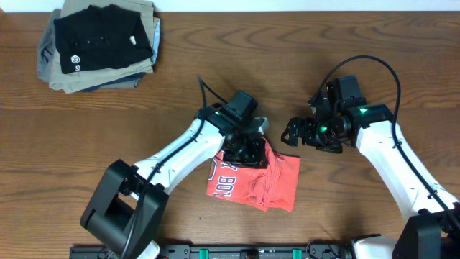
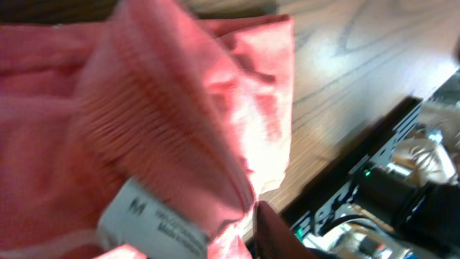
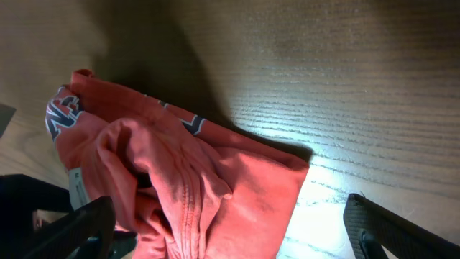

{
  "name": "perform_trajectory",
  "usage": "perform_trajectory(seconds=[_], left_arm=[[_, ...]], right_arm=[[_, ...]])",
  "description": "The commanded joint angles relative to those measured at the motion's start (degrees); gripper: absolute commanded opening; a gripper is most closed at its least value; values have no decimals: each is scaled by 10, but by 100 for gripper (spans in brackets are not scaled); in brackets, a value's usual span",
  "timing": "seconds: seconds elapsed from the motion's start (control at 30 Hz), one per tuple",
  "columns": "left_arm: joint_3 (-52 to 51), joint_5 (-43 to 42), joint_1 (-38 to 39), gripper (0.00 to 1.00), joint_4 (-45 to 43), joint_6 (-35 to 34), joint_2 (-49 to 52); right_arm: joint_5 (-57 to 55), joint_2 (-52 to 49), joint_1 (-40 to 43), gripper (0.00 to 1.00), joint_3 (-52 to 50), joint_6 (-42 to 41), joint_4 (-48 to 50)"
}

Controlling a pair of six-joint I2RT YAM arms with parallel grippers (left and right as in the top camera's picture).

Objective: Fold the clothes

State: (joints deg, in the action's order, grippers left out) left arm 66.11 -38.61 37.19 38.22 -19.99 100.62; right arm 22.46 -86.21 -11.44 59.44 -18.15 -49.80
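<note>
A T-shirt (image 1: 277,188) with a tag (image 2: 136,208) reading "M" lay at six o'clock on the wooden table (image 1: 215,50), the right gripper (image 1: 291,132) gaping, while the left gripper (image 1: 248,152) had clamped the cloth.

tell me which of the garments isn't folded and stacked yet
The coral-red T-shirt, bunched up loose beneath the left end effector. The black shirt and the garments under it lie folded in one stack.

1. The overhead camera looks straight down on the wooden table (image 1: 287,43) from well above, with the stack of folded garments (image 1: 97,47) at far left.
2. The left wrist camera sits right against the coral-red T-shirt (image 2: 180,108); cloth fills much of its frame.
3. The right wrist camera views it from farther back, bare wood beyond.
4. All three share that shirt.
</note>
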Motion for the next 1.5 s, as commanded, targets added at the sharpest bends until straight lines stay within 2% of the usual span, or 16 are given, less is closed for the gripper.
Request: perform_trajectory(seconds=[0.0, 0.23, 0.63, 0.77, 0.87, 1.07, 1.2, 1.3, 1.37, 1.47], left_arm=[[-2, -2, 12, 6, -7, -7, 4], [-2, 0, 42, 6, -21, -33, 21], [-2, 2, 89, 9, -97, -89, 21], [-2, -9, 98, 25, -106, -93, 19], [-1, -49, 105, 27, -120, -92, 11], [2, -17, 86, 36, -99, -74, -57], [2, 59, 34, 57, -19, -73, -120], [2, 141, -18, 73, 77, -74, -155], [1, 189, -47, 76, 144, -89, -161], [-11, 195, -62, 76, 191, -95, -155]], right_arm=[[-2, 3, -3, 99, -2, 11, -2], [-3, 3, 3, 99, -2, 11, -5], [-15, 3, 22, 99, -2, 10, -5], [-14, 3, 37, 99, -2, 10, -6], [-14, 3, 52, 99, -2, 10, -6], [-14, 3, 89, 99, -2, 11, -8], [-15, 3, 125, 99, -2, 22, -8], [-14, 3, 152, 99, -2, 24, -8], [-12, 3, 166, 99, -2, 33, -8], [-12, 3, 172, 99, -2, 37, -8]])
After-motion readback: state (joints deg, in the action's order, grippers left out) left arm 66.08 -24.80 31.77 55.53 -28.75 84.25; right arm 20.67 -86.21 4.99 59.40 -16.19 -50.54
